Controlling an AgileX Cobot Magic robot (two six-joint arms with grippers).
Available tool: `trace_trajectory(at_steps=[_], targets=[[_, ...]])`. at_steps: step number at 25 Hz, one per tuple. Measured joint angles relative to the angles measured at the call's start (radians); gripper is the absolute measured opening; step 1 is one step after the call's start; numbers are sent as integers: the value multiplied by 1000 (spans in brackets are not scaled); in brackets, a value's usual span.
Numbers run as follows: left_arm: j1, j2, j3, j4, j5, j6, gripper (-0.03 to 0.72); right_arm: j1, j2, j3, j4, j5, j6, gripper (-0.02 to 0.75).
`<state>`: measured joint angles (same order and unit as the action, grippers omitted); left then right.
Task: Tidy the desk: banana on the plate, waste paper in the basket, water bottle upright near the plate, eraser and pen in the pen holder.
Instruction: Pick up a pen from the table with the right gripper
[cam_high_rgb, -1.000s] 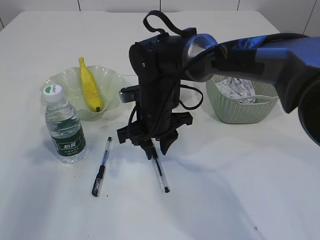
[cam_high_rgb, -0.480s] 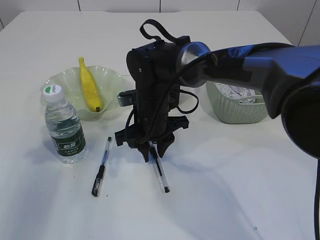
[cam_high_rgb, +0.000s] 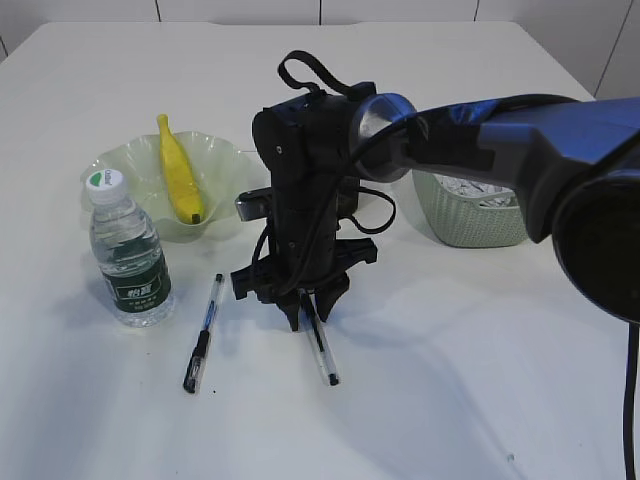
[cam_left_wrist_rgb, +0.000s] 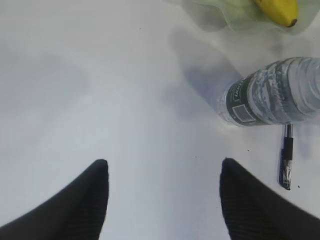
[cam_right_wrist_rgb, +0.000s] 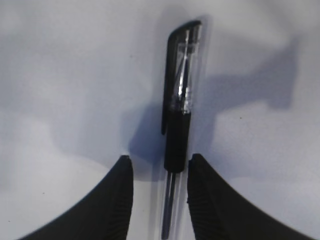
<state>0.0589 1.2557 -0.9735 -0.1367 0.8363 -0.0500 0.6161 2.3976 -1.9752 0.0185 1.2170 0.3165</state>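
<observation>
White and bare of pattern, the table (cam_high_rgb: 480, 380) carries everything. At its middle the right pincer (cam_high_rgb: 306, 316) points straight down, its two ribbed black fingers (cam_right_wrist_rgb: 115, 200) set narrowly on either side of a clear plastic pen with a black cap and grip (cam_right_wrist_rgb: 177, 135); whether the pads already touch the barrel cannot be told. In the exterior view that pen (cam_high_rgb: 320, 349) runs out from between the fingertips toward 5 o'clock.

At 9 o'clock from the pincer, just beside it, lies a second clear pen with a black grip (cam_high_rgb: 203, 334). Farther toward 9 o'clock a clear plastic water bottle with a green label and white cap (cam_high_rgb: 128, 254) stands upright. At 11 o'clock a pale green wavy-rimmed plate (cam_high_rgb: 225, 165) holds a yellow banana (cam_high_rgb: 178, 182). At 2 o'clock sits a pale green woven basket (cam_high_rgb: 470, 220) with crumpled white paper (cam_high_rgb: 480, 191) inside.

The left pincer (cam_left_wrist_rgb: 164, 200) shows in its wrist view only, fingers spread wide with nothing between them, above bare table, with the bottle (cam_left_wrist_rgb: 270, 97) at 2 o'clock.
</observation>
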Motion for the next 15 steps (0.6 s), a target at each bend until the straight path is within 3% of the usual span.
trace_trajectory(at_steps=[9,15], targets=[[0,0,0,0,0,0,486,0,13,0,-2,0,-23,276],[0,0,0,0,0,0,485,0,13,0,-2,0,-27,196]])
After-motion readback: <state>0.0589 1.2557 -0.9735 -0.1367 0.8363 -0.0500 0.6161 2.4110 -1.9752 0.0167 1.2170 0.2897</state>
